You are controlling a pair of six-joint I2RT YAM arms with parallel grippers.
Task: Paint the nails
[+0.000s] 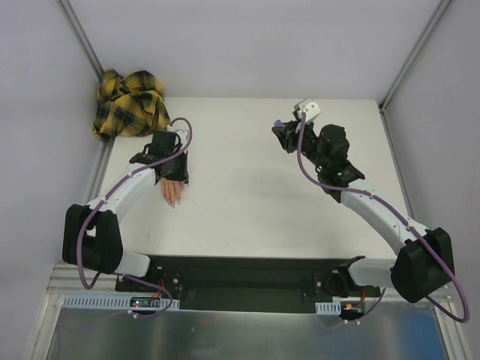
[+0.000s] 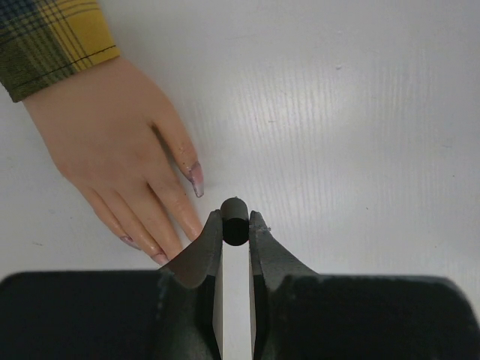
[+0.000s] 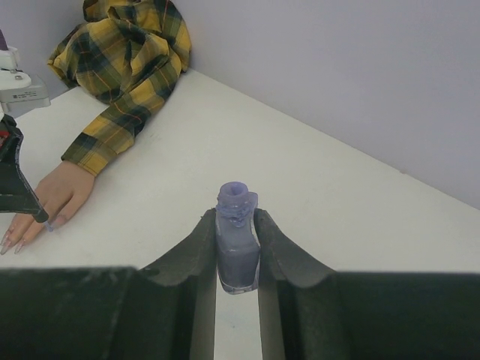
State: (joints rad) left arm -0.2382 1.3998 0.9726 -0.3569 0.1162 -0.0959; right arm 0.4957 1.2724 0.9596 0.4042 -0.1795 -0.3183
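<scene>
Left pincer (image 2: 235, 223) clenches a black cap (image 2: 234, 207) just beside the fake hand (image 2: 112, 142)'s nails (image 2: 196, 180); right pincer (image 3: 235, 225), well apart, grasps the purple bottle (image 3: 237, 259).

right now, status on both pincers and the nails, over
Left pincer shut on black cap. Right pincer shut on uncapped purple bottle. Nails on fake hand beside left pincer, path clear.

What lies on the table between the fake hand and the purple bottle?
Nothing: the right wrist view shows bare table between fake hand and bottle.
</scene>
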